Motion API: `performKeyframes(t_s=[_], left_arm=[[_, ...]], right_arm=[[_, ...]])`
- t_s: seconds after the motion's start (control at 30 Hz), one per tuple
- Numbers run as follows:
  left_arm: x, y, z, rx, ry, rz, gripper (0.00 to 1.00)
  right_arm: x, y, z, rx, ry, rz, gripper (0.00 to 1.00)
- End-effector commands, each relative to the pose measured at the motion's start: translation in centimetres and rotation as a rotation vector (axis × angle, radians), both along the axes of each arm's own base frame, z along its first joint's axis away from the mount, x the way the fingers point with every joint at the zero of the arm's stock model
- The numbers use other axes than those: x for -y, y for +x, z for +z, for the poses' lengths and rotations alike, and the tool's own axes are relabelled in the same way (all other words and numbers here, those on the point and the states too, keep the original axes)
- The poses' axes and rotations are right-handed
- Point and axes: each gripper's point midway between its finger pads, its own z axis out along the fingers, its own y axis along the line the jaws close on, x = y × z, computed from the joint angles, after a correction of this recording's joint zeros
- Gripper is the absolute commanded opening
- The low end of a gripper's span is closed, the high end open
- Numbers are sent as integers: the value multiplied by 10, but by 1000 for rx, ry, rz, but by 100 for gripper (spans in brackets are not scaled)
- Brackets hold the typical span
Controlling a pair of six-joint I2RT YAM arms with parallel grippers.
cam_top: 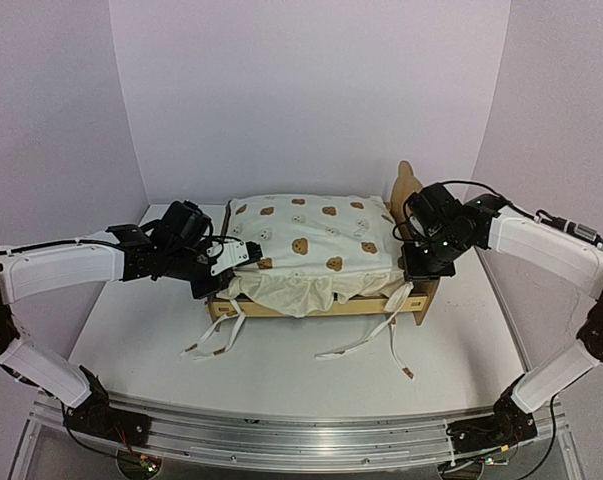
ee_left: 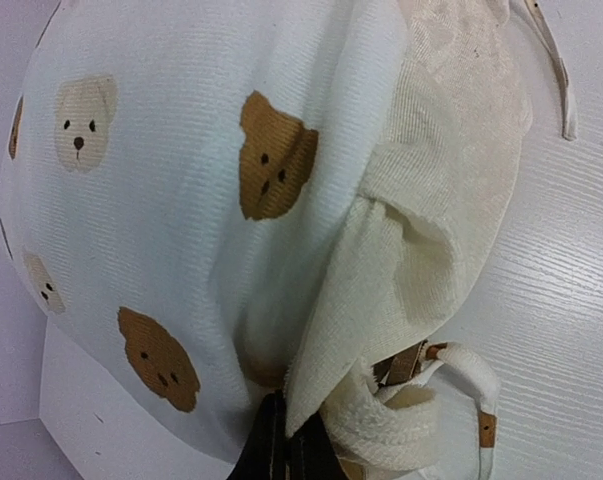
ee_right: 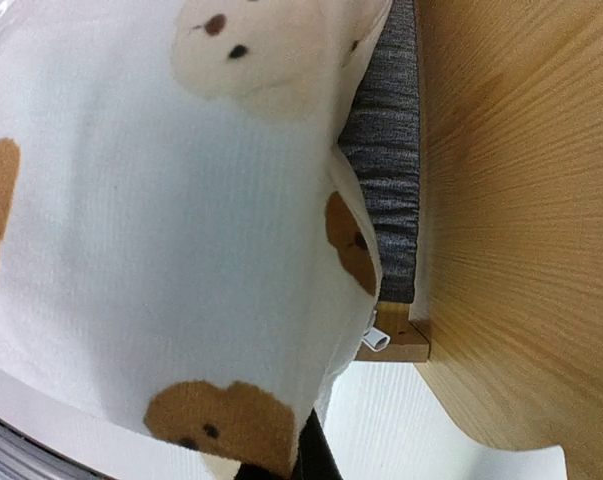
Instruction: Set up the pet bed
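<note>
The pet bed (cam_top: 333, 307) is standing on the white table (cam_top: 281, 380), about midway between the two arms, with its long side facing the near edge. Its headboard (cam_top: 406, 184) is rising at the right end. The bear-print cushion (cam_top: 316, 232) is lying on top of the frame, its cream ruffle hanging over the near rail. Cloth ties (cam_top: 215, 341) are trailing from the near side onto the table. The left gripper (cam_top: 233, 256) is reaching in from the left at the cushion's left end. In the left wrist view its dark fingers (ee_left: 273, 452) are pressing together with the cushion's edge pinched between them, so it is gripping the cushion. The right gripper (cam_top: 422, 264) is sitting at the near right corner of the bed, just beside the headboard. In the right wrist view the cushion is covering most of the frame and only a sliver of one finger is showing, but the gripper is closed. That view is also showing the grey base (ee_right: 386, 170) lying between cushion and headboard.
</note>
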Motion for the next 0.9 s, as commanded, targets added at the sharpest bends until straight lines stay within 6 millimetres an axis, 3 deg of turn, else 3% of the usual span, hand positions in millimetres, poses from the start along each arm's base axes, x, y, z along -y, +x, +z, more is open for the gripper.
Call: performKeyframes(t_s=[0.0,0.1,0.23,0.43,0.57,0.67,0.77,0.87], left_arm=[[-4,6,36,49,-51,3,0],[-3,0,31,25,-61,-18,0],[-3,-5,2,-39,-47,-13,0],[8,-18,5,-112,-86,-69,35],[21,-32,29,-128,-155,-130,48],[46,-58,52,-100,-183,-208,53],[81,-105,67,-119,-231,-334,59],[106,-129,60,-254,-282,-380,62]], right_arm=[[18,-14,24,-54,-58,7,0],[17,-15,24,-75,-55,3,3],[15,-27,-5,-180,-61,-2,26],[15,-42,8,-204,-17,-20,47],[27,-74,15,-254,-23,-66,59],[34,-102,14,-278,-68,-94,64],[30,-126,7,-301,-86,-80,64],[9,-143,-20,-315,-10,-5,62]])
